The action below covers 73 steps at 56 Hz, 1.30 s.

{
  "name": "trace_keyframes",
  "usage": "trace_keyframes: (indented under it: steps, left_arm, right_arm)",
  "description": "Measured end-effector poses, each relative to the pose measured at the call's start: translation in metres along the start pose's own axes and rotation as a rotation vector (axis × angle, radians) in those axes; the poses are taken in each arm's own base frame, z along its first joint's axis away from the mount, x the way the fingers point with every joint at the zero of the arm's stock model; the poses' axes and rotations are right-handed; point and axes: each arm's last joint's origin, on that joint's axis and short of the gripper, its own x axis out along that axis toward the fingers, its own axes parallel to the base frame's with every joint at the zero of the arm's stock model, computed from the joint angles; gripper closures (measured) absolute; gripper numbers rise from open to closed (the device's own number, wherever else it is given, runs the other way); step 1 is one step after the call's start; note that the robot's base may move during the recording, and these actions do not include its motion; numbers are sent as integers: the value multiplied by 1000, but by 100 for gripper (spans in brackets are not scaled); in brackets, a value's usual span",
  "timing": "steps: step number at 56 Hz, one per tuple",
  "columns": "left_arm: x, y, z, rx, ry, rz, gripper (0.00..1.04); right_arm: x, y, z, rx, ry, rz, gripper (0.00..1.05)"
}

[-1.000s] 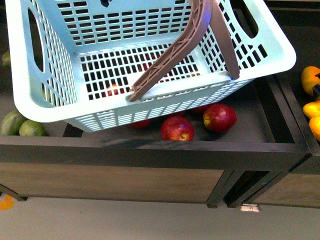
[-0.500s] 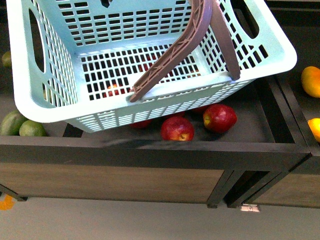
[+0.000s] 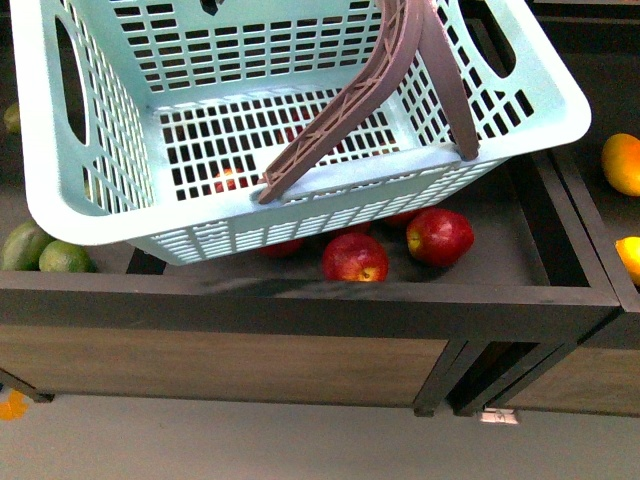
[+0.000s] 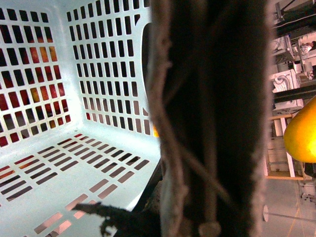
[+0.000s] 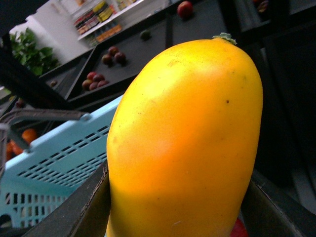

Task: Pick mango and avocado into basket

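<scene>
Basket over red apples; handle blocks left wrist view; mango fills right.

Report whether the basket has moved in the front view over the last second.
No. The basket sits where it was: its near wall lines up the same with the nearer red apple and the dark shelf rail.

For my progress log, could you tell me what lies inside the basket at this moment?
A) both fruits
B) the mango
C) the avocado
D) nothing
D: the basket has a bare slotted floor in the front view, the apples lie beneath it, and the mango fills the right wrist view, outside the basket.
</scene>
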Motion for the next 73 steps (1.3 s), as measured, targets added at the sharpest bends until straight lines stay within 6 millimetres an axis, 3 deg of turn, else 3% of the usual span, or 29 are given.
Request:
trace_keyframes:
  steps: [14,25,40,46,60,66,70,73]
  left_arm:
    - [0,0,0,0,0,0,100]
    - [0,0,0,0,0,0,100]
    - [0,0,0,0,0,0,100]
    - [0,0,0,1,4,-1,100]
    - [0,2,-1,-4,-4,14,100]
    - [0,2,-1,-3,-2,13,100]
    - [0,2,-1,-4,1,8,100]
    - [0,2,-1,-4,4,5,100]
  right_arm:
    - [45,47,-38,-98,81,38,43]
    - [64,63,-55,-167,130,54,43]
    - [71,69,-70,-214,157,28,7]
    - [70,69,-69,-213,150,25,9]
    - [45,44,-52,-175,64,-75,9]
    - [21,21,-38,-161,-19,-182,9]
    - [-7,-5,-30,-154,-79,-291,9]
    - [-16,-12,-29,-201,-134,-269,15]
